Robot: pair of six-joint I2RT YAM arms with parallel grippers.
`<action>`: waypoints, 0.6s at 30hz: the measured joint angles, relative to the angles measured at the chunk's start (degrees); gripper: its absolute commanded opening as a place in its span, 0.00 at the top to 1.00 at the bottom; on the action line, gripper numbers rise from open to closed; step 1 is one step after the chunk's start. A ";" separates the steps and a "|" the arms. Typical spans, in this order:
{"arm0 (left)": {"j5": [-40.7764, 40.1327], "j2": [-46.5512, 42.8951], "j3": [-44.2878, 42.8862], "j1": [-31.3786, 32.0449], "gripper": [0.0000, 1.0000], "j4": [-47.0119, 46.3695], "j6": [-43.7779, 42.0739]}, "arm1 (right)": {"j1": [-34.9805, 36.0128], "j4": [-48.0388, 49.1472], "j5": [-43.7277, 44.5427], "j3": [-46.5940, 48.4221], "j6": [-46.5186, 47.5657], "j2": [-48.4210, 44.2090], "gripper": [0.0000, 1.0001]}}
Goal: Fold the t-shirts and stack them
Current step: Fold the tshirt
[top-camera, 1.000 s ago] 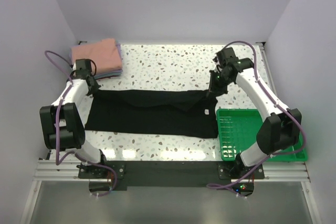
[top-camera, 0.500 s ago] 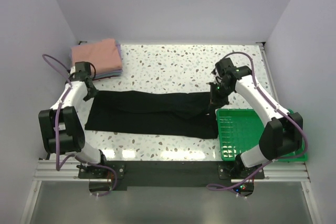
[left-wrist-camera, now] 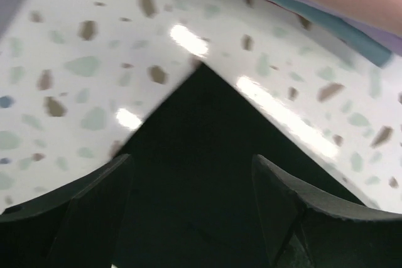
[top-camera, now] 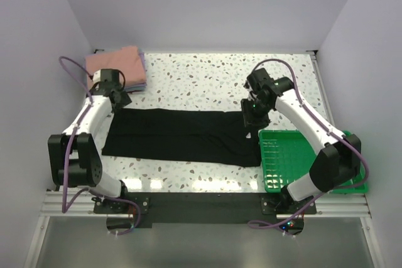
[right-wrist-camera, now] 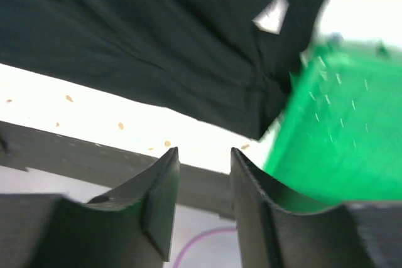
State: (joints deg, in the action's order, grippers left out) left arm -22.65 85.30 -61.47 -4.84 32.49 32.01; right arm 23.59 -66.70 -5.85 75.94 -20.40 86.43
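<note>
A black t-shirt (top-camera: 182, 136) lies flat on the speckled table as a long folded band. My left gripper (top-camera: 120, 100) hovers just over its back left corner. In the left wrist view the jaws (left-wrist-camera: 191, 161) stand open above that black corner (left-wrist-camera: 201, 130) with nothing between them. My right gripper (top-camera: 249, 119) is over the band's back right end. Its jaws (right-wrist-camera: 204, 152) are open and hold nothing; the black cloth (right-wrist-camera: 157, 42) with its small white tag (right-wrist-camera: 271, 16) lies beyond them. A stack of folded t-shirts (top-camera: 116, 68), salmon-pink on top, sits at the back left.
A green plastic tray (top-camera: 295, 161) stands at the near right, its wall right beside the shirt's right end (right-wrist-camera: 339, 130). The folded stack's pink, bluish and lavender edges (left-wrist-camera: 352, 10) lie just beyond the left gripper. Grey walls close in the table on three sides.
Both grippers have gone from shut to open and let go of the black shirt's back edge. That edge now lies flat. The right gripper has moved nearer; the left one shifted slightly right.
</note>
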 measured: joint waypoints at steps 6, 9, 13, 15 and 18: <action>7.80 5.31 0.00 4.46 0.25 -3.23 3.02 | 5.51 6.34 -2.95 3.74 2.05 3.04 0.67; 11.13 7.30 0.87 4.20 0.25 -4.09 4.09 | 8.72 9.84 -4.68 2.64 3.43 6.43 0.68; 15.47 10.36 3.17 4.13 0.25 -5.97 5.03 | 12.20 12.74 -5.70 0.83 5.77 10.40 0.67; 16.96 11.45 4.52 4.11 0.25 -6.36 5.33 | 13.49 14.86 -5.95 -0.66 6.67 11.58 0.66; 18.21 11.54 5.05 3.82 0.25 -7.54 5.49 | 14.67 17.70 -6.38 -3.04 7.67 13.11 0.65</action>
State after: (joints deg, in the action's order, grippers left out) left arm -4.45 96.84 -56.42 -1.02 24.95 37.50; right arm 38.26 -48.99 -12.23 72.90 -12.73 99.55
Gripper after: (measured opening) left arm 0.755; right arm 0.341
